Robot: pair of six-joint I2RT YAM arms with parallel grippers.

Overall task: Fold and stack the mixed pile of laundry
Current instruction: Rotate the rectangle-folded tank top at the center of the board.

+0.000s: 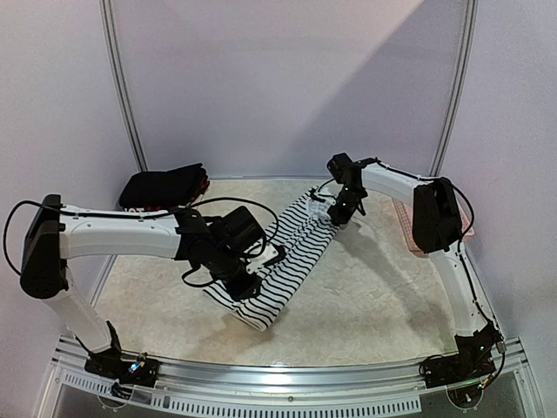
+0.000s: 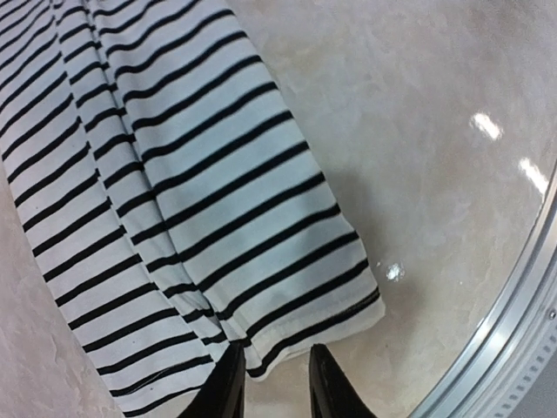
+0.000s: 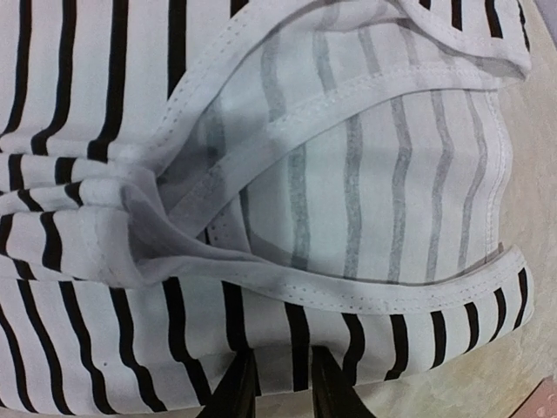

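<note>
Hovers at hem of top (image 1: 296, 248) with left gripper (image 2: 277, 385), over its far end with right gripper (image 3: 283, 394); holds both jaws apart, grasping nothing.

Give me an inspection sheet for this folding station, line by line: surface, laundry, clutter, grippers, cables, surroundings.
Surface: pale mottled table with a curved metal rim at the near edge.
Job's things: striped tank top lies diagonally mid-table as a long narrow strip; dark folded garment at the far left.
Clutter: pink basket at the right, partly hidden behind the right arm.
Grippers: left gripper at the top's near hem, right gripper at its strap end; both jaws slightly apart, no cloth seen clamped.
Cables: black cable loops over the left arm; a second cable follows the right arm.
Surroundings: plain walls, metal uprights.
</note>
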